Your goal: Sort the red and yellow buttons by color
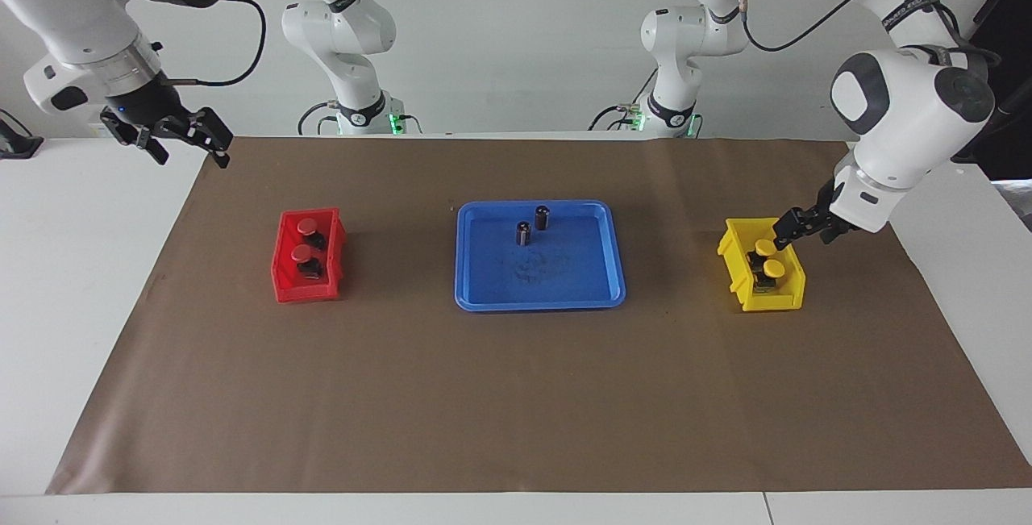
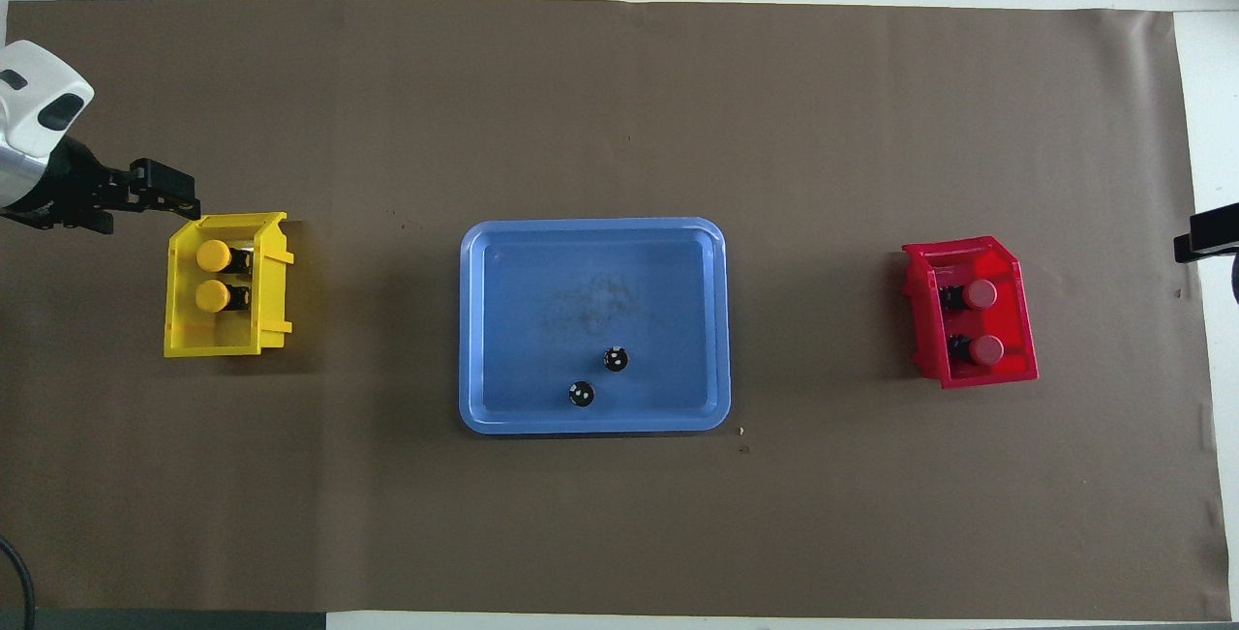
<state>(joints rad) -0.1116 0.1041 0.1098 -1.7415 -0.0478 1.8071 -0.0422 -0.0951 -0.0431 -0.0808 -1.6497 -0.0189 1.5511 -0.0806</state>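
Facing view: both red buttons (image 1: pixel 305 239) lie in the red bin (image 1: pixel 284 277) toward the right arm's end of the table, and both yellow buttons (image 1: pixel 768 259) lie in the yellow bin (image 1: pixel 730 252) toward the left arm's end, one nearer to the robots than the other in each bin; by colour the sort reads as complete. The left gripper (image 1: pixel 793 227) hangs just above the yellow bin's rim at the robots' side, empty; its fingers stand almost fully open. It carries nothing, probably because its load already sits in the bin. The right gripper (image 1: pixel 179 135) waits high at its own end of the mat, fingers spread and empty, parked clear of the red bin so nothing is disturbed. The blue tray (image 1: pixel 472 293) in the middle holds only the two dark cylinders (image 1: pixel 532 225), which belong to neither colour and so likely stay put. Overhead view: the yellow buttons (image 2: pixel 212 275) show side by side in the yellow bin (image 2: pixel 180 344), caps uncovered; the left gripper (image 2: pixel 160 191) sits off the bin's rim, touching nothing. The red buttons (image 2: pixel 982 320) rest in the red bin (image 2: pixel 1023 368). The cylinders (image 2: pixel 598 375) stand in the tray (image 2: pixel 474 417) nearer the robots. The right gripper barely enters at the edge.
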